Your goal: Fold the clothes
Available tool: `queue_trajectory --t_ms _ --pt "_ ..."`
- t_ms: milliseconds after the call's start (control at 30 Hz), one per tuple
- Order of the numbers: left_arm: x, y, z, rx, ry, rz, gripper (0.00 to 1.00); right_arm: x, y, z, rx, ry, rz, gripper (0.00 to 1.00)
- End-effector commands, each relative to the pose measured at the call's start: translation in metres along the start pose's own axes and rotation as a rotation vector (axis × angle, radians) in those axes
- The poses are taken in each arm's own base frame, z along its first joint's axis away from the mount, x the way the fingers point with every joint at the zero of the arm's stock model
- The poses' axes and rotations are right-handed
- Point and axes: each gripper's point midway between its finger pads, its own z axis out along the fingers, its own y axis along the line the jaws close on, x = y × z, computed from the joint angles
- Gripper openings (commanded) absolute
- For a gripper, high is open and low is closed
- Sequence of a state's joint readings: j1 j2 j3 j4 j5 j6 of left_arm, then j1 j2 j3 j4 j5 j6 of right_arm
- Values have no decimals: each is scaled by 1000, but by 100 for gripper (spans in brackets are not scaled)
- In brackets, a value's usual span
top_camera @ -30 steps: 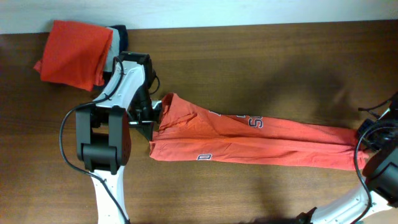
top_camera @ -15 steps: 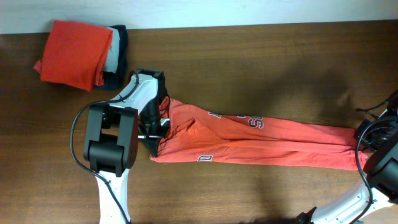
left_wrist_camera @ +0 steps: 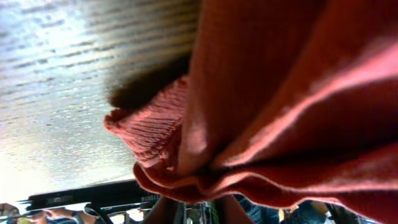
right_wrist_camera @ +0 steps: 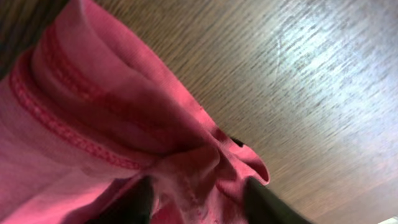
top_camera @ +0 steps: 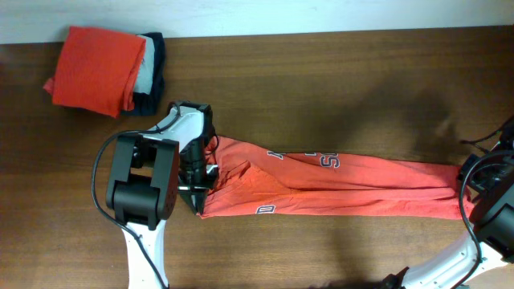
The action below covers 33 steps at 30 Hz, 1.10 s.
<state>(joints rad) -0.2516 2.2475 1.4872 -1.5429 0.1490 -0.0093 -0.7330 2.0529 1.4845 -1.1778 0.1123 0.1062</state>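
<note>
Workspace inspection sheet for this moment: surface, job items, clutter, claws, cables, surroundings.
Surface: dark wooden table, bare apart from the cloth.
Job's things: coral-red T-shirt stretched in a long band between the two arms, with parts of its white lettering showing.
Clutter: folded orange garment on top of grey and navy garments, at the far left corner.
Grippers: left claw sits at the shirt's left end with cloth bunched against it. Right claw has cloth between its fingers. The grip of either is unclear.
Cables: black cable loops beside the left arm, and black wires run by the right arm.
Surroundings: pale strip beyond the table's far edge, people and equipment also seen.
</note>
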Motion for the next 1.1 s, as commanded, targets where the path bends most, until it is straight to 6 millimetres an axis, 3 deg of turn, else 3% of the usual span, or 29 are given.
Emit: queue_trajectory --t_ms 0,67,233,267,367,400,433,500,533,567,700,867,1067 --pt "4 1 -12 -16 -20 -10 17 -8 6 -13 -49 -9 13 60" --pt "0 -3 -33 -15 -80 -1 17 -16 9 -33 -52 -40 4 64" --pt "-4 -16 -115 -5 -324 -2 22 -29 24 -90 -57 -121 -39 71" --pt "-5 -19 -129 1 -374 8 26 -29 33 -102 -69 -136 -59 71" --pt "-2 -35 -161 40 -491 43 50 -18 65 -116 -142 -127 -130 67" --pt "-2 -42 -164 62 -502 56 49 -13 77 -117 -164 -114 -177 65" --pt "-3 -48 -165 77 -508 71 41 -7 86 -115 -161 -102 -205 61" --pt "-12 -57 -163 67 -529 104 3 4 102 -108 -149 -72 -253 29" --pt "-14 -59 -162 65 -534 111 1 7 105 -106 -145 -64 -264 24" --pt "-17 -63 -161 62 -542 121 0 13 112 -102 -139 -47 -285 4" --pt "-32 -85 -155 54 -584 182 0 32 129 -84 -115 4 -347 4" --pt "-49 -112 -140 39 -620 258 1 50 142 -46 -100 61 -392 4" --pt "-52 -117 -118 30 -579 262 0 82 145 -21 -112 173 -408 4"
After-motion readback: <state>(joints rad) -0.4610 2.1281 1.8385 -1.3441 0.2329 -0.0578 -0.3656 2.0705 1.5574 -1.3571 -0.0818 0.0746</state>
